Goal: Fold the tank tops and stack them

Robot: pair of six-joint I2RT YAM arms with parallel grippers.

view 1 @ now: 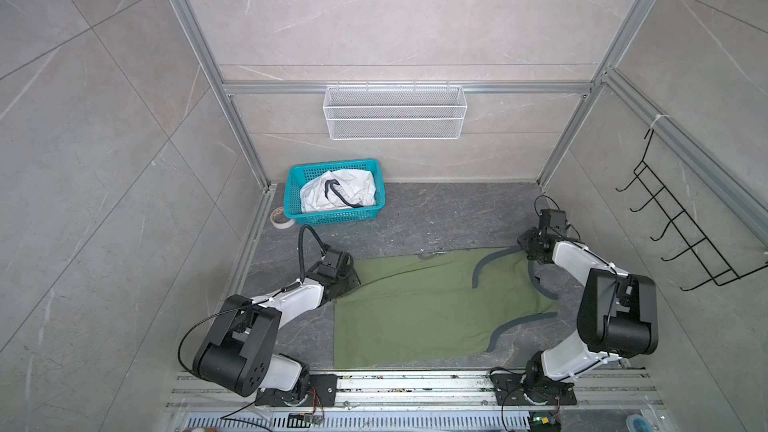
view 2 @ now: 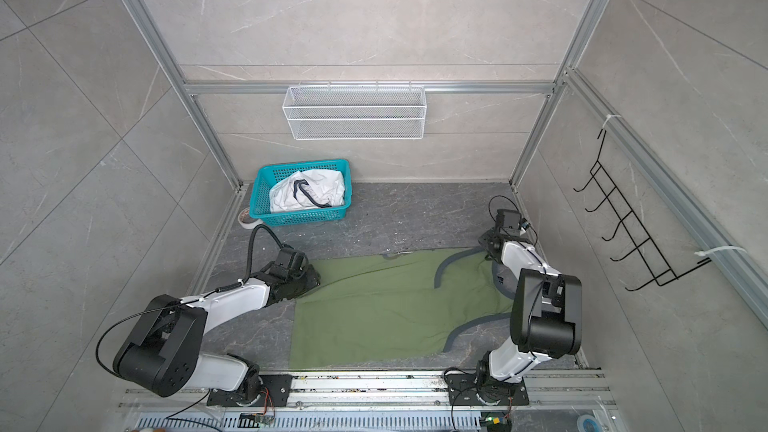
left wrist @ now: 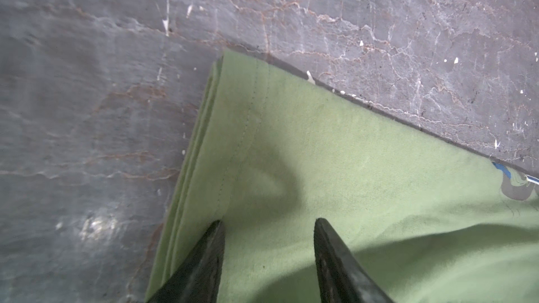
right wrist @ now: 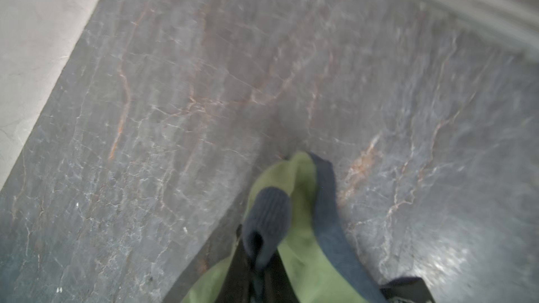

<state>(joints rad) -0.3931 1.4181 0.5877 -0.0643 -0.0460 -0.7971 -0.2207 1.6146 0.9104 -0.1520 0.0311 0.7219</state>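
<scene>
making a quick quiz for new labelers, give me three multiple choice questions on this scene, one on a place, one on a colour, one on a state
1. Where is the white tank top? A) in the teal basket B) hanging up C) folded flat in a stack
2. What colour trims the green tank top? A) red B) dark grey C) yellow
3. What state is the right gripper in? A) open in the air B) shut on nothing C) shut on the green tank top

Answers: 1 A, it lies crumpled inside the basket; 2 B, grey bands edge its openings; 3 C, the right wrist view shows trim and fabric pinched between the fingers.
</scene>
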